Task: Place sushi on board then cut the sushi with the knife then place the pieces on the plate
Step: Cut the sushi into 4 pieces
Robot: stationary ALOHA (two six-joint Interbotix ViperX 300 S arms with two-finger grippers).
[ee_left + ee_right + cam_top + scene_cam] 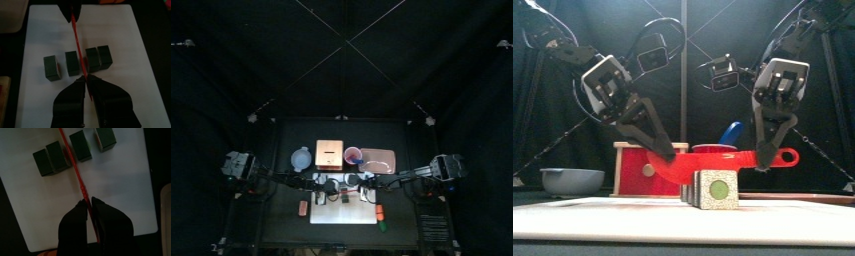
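Front view: my left claw [653,145] and my right claw [764,155] are both clamped shut on the red knife [743,158]. The right one grips near the handle and the left one grips the blade's far end. The knife hangs level, its edge down between the pieces of the sushi roll [714,187], which stands on the white cutting board [593,215].

Left wrist view: four dark blocks lie in a row on the board. The blade line runs over the gap between the second block [72,64] and the third block [92,59]. The third and fourth blocks touch; I cannot tell whether they are already parted. I judge the step in hand to be the cutting, with at least the middle split made.

Procedure for a clean cut:
1. I hold both claws at equal height, so that the blade meets the roll flat along its whole width.
2. I set the blade square over a seam, checking it in both wrist views.
3. I lower both arms at the same rate, straight down, with no sawing across the board.
4. I hold full clamp force; a thin blade can twist between the jaws.

Risk: an uneven descent may push the loose blocks sideways or tip them. The pink plate [378,160] waits behind the board, well apart from the roll.
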